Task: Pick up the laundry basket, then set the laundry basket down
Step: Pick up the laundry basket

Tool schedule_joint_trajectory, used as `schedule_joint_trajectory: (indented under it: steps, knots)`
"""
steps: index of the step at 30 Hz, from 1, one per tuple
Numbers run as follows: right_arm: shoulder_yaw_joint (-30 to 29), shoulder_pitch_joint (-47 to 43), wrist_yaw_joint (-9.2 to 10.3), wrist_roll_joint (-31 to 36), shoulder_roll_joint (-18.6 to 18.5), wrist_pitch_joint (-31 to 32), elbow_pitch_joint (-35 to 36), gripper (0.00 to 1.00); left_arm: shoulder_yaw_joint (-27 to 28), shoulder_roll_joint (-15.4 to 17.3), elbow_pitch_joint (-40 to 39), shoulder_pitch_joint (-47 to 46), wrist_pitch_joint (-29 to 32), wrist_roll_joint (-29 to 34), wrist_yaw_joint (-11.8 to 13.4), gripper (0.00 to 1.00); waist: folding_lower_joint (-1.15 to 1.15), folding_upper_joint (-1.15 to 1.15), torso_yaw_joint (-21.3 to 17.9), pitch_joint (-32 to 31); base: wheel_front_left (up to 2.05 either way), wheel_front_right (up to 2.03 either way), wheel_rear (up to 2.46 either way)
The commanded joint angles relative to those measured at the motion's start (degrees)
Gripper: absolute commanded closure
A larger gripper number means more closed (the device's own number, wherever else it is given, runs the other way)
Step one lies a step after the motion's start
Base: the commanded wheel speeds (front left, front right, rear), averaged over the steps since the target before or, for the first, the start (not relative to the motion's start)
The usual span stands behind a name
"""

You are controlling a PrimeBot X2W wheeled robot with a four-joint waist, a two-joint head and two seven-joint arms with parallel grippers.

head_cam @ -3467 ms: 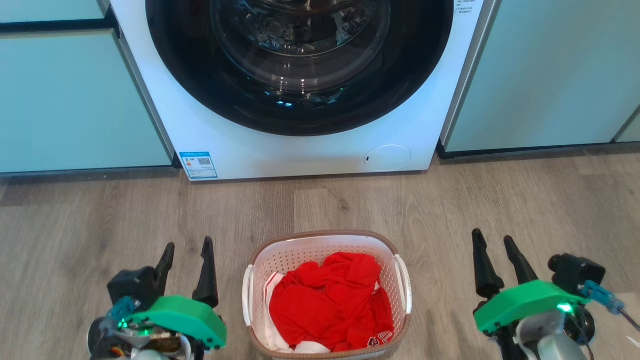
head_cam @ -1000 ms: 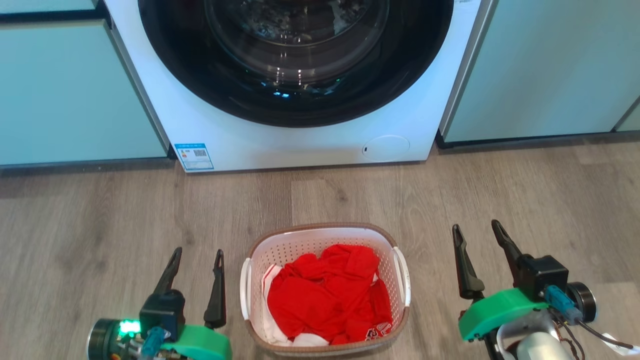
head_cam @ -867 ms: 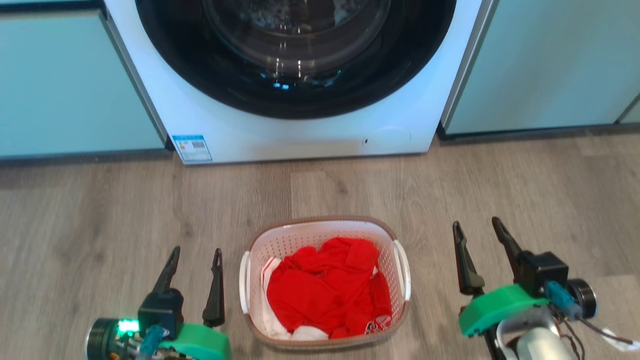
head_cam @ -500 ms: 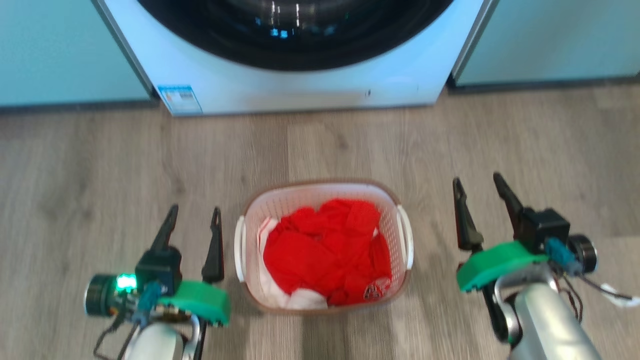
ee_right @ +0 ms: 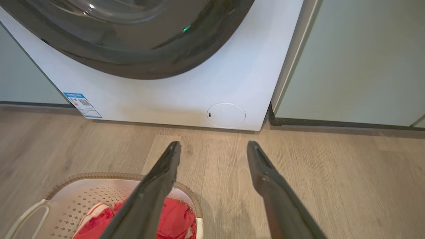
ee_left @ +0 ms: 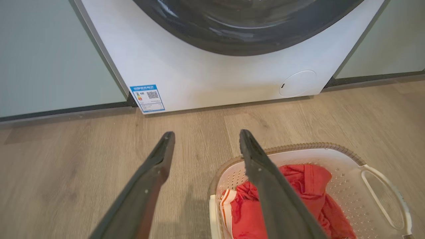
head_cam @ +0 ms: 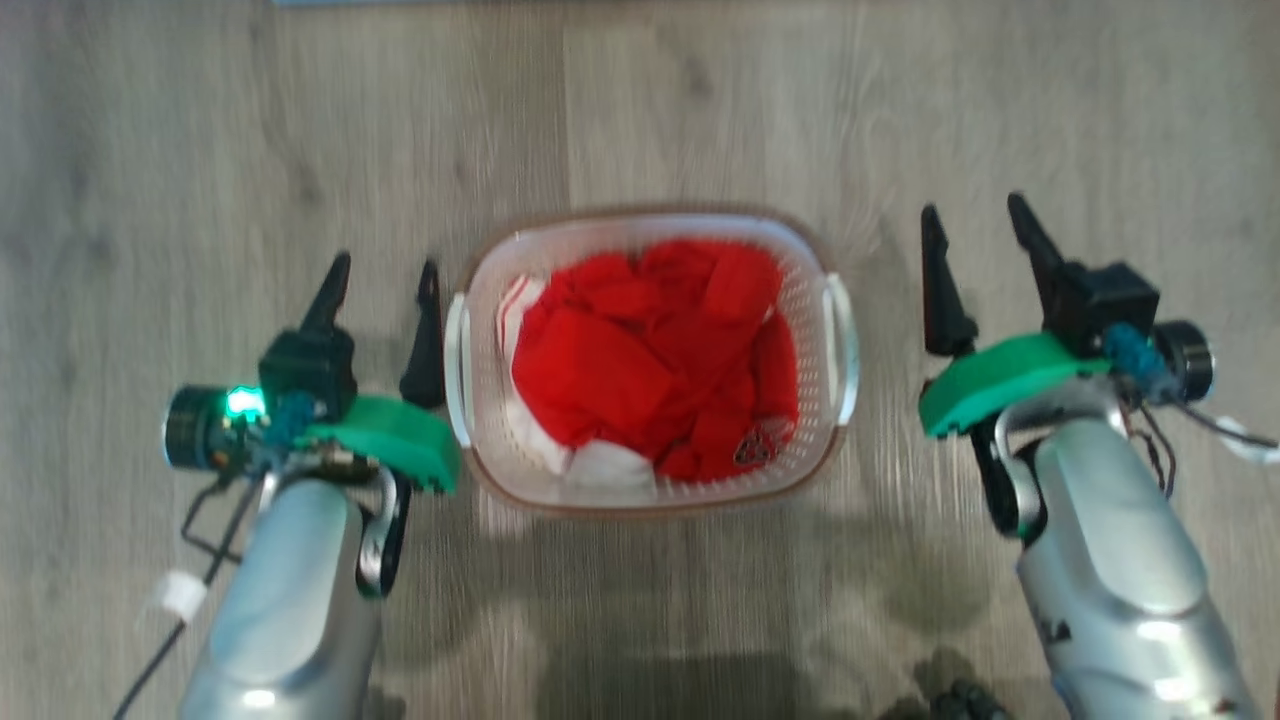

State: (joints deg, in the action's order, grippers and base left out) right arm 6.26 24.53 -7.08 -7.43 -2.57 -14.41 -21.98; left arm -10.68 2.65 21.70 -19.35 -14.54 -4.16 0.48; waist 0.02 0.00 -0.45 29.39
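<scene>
The laundry basket [head_cam: 815,255], white and perforated with a brown rim, stands on the wood floor with red and white clothes [head_cam: 650,350] inside. My left gripper [head_cam: 383,272] is open just left of the basket's left handle [head_cam: 456,360], its inner finger close beside it. My right gripper [head_cam: 978,220] is open to the right of the right handle [head_cam: 842,345], a gap apart. The left wrist view shows the basket [ee_left: 345,159] at lower right behind my left gripper [ee_left: 206,136]. The right wrist view shows the basket [ee_right: 76,192] at lower left beside my right gripper [ee_right: 214,145].
A white front-loading washing machine [ee_left: 212,73] with a dark round door stands ahead on the floor, flanked by pale green cabinets [ee_right: 358,59]. Bare wood floor [head_cam: 200,150] lies around the basket on all sides.
The head camera has tilted down, so the washer has slid out of the top of the head view. Both grippers stay open on either side of the basket.
</scene>
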Motion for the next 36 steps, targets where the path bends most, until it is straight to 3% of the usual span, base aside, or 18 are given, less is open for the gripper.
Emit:
schedule_joint_trajectory:
  steps: [1,26,36]
  knots:
    - [0.9,1.4,-0.41,0.8,-0.3,-0.6,0.2,0.00,1.4,0.3,-0.1,-2.0,-0.5,-0.6,-0.1,0.00,-0.02,0.00,1.2,5.9,0.00,0.00,0.00]
    - [-0.2,7.5,-0.41,0.3,-0.3,-0.6,-15.7,0.00,-8.9,0.2,20.6,-12.5,-0.5,-11.1,-2.5,0.00,-0.02,0.00,3.8,17.3,0.00,0.00,0.00]
    - [1.1,8.7,-0.41,-0.1,-0.3,-0.6,-18.3,0.00,-12.5,0.2,24.3,-16.3,-0.5,-13.7,-2.6,0.00,-0.02,0.00,4.6,20.9,0.00,0.00,0.00]
